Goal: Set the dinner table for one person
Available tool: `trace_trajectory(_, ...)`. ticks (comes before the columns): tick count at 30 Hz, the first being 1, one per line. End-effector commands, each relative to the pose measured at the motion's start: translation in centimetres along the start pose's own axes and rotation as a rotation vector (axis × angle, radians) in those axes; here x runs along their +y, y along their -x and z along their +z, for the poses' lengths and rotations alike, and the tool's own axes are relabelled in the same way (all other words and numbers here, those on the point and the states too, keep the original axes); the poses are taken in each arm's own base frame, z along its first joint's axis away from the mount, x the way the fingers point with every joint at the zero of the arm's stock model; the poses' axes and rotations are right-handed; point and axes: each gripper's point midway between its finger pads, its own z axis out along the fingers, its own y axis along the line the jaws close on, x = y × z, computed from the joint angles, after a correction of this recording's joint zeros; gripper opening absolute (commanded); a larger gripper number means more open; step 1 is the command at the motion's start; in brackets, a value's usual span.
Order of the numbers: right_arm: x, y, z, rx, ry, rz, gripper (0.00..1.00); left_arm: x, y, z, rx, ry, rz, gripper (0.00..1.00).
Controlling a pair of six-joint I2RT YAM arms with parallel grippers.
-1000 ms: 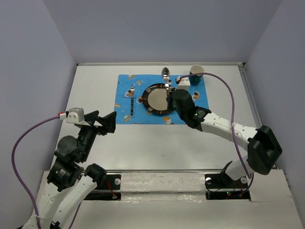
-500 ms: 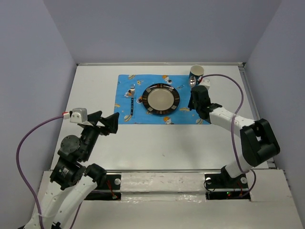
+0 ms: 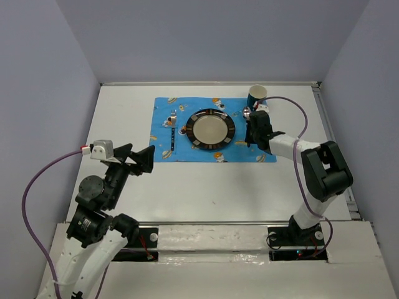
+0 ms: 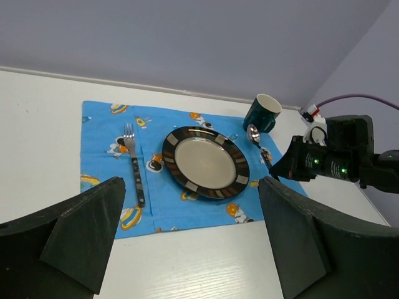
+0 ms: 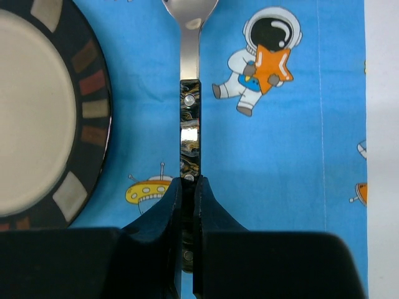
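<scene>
Item: counter (image 3: 206,187). Large plain matte white rectangle, far bigger than everything on it, walled on three sides, with my arm bases at its near edge.

On its far half: blue cartoon-printed mat (image 3: 165,118). The mat carried a dark-rimmed plate (image 3: 211,129) at its centre, a fork (image 4: 135,174) left of the plate, and a spoon (image 5: 189,93) right of the plate with its bowl toward the far wall. A dark green mug (image 3: 257,95) stood at the mat's far right corner.

My right end effector (image 5: 189,187): clenched on the spoon handle, low over the mat.

My left end effector (image 4: 190,199): released, fingers wide apart, held above the near left of the counter.

Change noted: one second before, my right end effector was over the plate's right edge and the spoon bowl showed past the mat's far edge. The spoon had since gone to the mat's right side. My left arm had hardly shifted.
</scene>
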Motion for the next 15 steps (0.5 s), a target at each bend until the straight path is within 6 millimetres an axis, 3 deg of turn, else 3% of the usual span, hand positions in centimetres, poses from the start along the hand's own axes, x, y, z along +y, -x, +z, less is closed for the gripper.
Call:
trace_trajectory(1,1.2,4.2,0.9,-0.109,0.048,0.013,0.0,-0.5,0.7,0.6,-0.027,-0.029,0.009,0.99)
trace_trajectory(7,1.4,3.9,1.7,-0.095,0.046,0.023,0.0,-0.2,0.7,0.7,-0.029,-0.022,0.015,0.99)
trace_trajectory(15,0.8,1.8,2.4,-0.058,0.025,0.023,0.0,0.0,0.7,1.0,-0.026,-0.018,0.018,0.99)
